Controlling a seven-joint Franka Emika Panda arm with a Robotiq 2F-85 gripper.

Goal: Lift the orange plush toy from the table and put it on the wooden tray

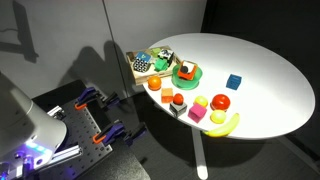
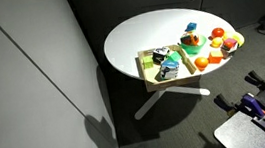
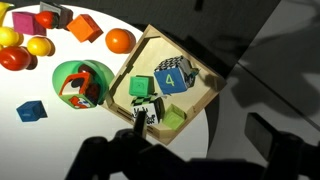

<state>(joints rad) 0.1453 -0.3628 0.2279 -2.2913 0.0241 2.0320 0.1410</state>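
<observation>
The orange plush toy (image 3: 120, 40) is a small round orange lump lying on the white table just off a corner of the wooden tray (image 3: 205, 100). It shows in both exterior views (image 1: 155, 85) (image 2: 201, 64). The wooden tray (image 1: 136, 66) (image 2: 151, 81) is square and light brown, near the table's edge, and holds a blue numbered cube, green blocks and a checkered piece. My gripper (image 3: 160, 145) is high above the tray. Only dark shapes of it show at the bottom of the wrist view, but it is wide open. It holds nothing visible.
A round green bowl (image 3: 62, 72) with a toy in it sits beside the tray. Further off lie a blue cube (image 3: 30, 111), a red apple (image 3: 15, 58), yellow fruit (image 3: 38, 46) and an orange-and-red block (image 3: 85, 28). The table edge runs close behind the tray.
</observation>
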